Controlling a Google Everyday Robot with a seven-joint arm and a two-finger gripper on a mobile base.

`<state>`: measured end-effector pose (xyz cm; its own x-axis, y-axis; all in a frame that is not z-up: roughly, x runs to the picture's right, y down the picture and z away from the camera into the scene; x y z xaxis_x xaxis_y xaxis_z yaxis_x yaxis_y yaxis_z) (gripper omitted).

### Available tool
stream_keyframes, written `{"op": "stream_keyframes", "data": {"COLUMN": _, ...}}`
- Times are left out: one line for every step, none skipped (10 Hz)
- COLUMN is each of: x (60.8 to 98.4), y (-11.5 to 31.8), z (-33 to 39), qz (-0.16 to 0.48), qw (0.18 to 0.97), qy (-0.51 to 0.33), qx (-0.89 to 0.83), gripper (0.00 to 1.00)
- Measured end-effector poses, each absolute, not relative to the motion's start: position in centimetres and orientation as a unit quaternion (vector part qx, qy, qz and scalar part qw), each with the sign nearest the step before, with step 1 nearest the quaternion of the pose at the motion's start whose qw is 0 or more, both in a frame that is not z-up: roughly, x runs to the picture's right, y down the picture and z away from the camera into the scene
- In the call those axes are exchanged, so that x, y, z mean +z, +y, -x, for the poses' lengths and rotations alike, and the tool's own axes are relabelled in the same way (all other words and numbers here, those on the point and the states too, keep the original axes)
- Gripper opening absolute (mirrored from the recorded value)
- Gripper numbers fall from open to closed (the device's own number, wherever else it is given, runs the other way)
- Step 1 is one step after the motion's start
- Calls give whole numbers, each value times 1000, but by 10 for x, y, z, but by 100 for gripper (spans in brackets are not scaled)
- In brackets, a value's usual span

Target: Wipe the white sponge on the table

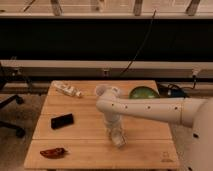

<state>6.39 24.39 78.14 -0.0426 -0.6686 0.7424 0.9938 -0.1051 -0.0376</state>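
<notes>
The table (85, 132) is a light wooden top of wide planks. My white arm reaches in from the right, bends at the elbow (105, 96) and points down at the table's front middle. My gripper (117, 136) is low over the wood. An off-white block, the white sponge (119, 141), shows at its tip and rests on the table surface. The gripper looks shut on it. The sponge's upper part is hidden by the gripper.
A white packet with red marks (67, 90) lies at the back left. A black phone-like object (62, 120) lies at the left, and a red-brown item (52, 152) at the front left. A green bowl (144, 92) stands at the back right. An office chair (9, 107) stands left of the table.
</notes>
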Motion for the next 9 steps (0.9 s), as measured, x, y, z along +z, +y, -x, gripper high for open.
{"op": "stream_keyframes", "data": {"x": 782, "y": 243, "z": -75, "qz": 324, "qw": 630, "qy": -252, "qx": -659, "gripper": 0}}
{"op": "stream_keyframes", "data": {"x": 784, "y": 241, "z": -82, "qz": 330, "qw": 640, "qy": -248, "qx": -649, "gripper": 0}}
{"op": "stream_keyframes", "data": {"x": 788, "y": 239, "z": -94, "qz": 338, "qw": 654, "qy": -241, "qx": -633, "gripper": 4}}
{"op": "stream_keyframes", "data": {"x": 790, "y": 235, "z": -100, "qz": 341, "qw": 665, "qy": -236, "qx": -622, "gripper": 6}}
{"op": "stream_keyframes", "data": {"x": 792, "y": 232, "z": -100, "qz": 337, "qw": 665, "qy": -236, "qx": -623, "gripper": 2}}
{"op": "stream_keyframes", "data": {"x": 794, "y": 228, "z": -96, "qz": 331, "qw": 653, "qy": -240, "qx": -638, "gripper": 0}}
{"op": "stream_keyframes", "data": {"x": 796, "y": 224, "z": -86, "qz": 326, "qw": 643, "qy": -243, "qx": -649, "gripper": 0}}
{"op": "stream_keyframes", "data": {"x": 797, "y": 223, "z": -76, "qz": 324, "qw": 639, "qy": -243, "qx": -654, "gripper": 0}}
{"op": "stream_keyframes", "data": {"x": 799, "y": 219, "z": -71, "qz": 322, "qw": 639, "qy": -239, "qx": -657, "gripper": 0}}
